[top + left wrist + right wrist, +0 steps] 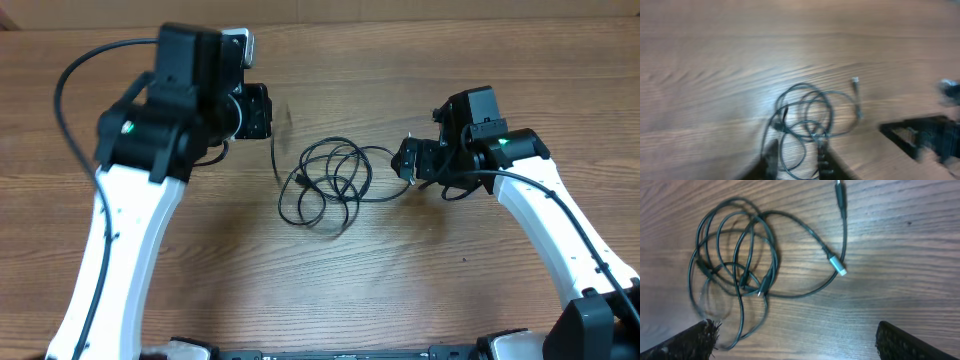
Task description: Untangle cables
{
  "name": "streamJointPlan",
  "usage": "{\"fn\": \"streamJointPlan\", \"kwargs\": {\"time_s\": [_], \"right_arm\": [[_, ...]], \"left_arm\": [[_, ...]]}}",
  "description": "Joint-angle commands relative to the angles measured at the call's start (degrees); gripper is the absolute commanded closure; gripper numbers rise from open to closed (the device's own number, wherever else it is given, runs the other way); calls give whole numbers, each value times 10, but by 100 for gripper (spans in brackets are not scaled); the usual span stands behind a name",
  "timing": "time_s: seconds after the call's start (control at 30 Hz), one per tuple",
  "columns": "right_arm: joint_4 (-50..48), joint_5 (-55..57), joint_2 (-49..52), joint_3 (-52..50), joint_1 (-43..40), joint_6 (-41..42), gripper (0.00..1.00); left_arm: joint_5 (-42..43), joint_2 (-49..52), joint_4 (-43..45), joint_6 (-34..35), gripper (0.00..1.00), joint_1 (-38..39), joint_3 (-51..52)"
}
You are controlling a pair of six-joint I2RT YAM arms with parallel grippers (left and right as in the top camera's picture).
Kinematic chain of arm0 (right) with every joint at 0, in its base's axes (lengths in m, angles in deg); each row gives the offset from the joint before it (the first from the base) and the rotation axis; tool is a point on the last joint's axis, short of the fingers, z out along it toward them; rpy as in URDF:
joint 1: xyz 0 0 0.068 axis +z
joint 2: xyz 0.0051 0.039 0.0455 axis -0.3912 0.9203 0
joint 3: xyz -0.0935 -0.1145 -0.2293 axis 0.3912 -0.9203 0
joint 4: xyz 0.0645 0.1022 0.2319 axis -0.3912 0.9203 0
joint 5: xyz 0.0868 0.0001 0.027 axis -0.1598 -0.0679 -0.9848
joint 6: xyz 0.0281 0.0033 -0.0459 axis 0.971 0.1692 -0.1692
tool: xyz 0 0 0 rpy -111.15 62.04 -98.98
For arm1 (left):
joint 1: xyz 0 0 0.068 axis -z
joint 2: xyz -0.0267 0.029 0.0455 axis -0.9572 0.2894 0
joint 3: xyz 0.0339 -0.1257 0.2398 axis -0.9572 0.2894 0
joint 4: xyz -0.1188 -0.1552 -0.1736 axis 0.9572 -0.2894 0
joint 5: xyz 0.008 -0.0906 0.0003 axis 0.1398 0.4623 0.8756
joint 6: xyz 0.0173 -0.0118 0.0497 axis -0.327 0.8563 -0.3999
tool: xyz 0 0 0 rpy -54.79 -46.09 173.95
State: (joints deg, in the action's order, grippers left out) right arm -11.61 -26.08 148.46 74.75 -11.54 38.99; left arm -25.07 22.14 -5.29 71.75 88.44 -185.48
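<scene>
Found at table (420,290) centre: thin black cables (330,180), heaped in loose overlapping loops. Flanked at ten o'clock by the left gripper (255,112), blurred but seemingly partly spread, with no cord clearly pinched. Cannot tell whether the one strand running up toward it touches. Flanked at three o'clock by the right gripper (408,160), spread wide and empty. Probably light, limp and a bit slick, so no shape kept when lifted, and apt to drag neighbouring loops tight. Best taken at a free end: just behind the pale-tipped plug (839,270), at three o'clock of the heap. Best drawn out slowly.
</scene>
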Motion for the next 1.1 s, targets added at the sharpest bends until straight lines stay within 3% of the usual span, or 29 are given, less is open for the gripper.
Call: {"fn": "streamJointPlan", "kwargs": {"time_s": [0.0,0.07,0.2,0.63,1.07], "right_arm": [[6,-20,0,10,-14,-19,0],[10,-20,0,10,-22,-19,0],[16,-20,0,10,-42,-19,0],[40,-20,-1,13,-57,-31,0],[67,-20,-2,13,-94,-30,0]], "left_arm": [[-51,39,-7,6,49,1,-9],[-21,62,-14,6,36,3,-9],[34,102,-28,6,33,12,-9],[30,257,7,-2,34,87,-9],[30,390,84,-2,44,127,-9]]}}
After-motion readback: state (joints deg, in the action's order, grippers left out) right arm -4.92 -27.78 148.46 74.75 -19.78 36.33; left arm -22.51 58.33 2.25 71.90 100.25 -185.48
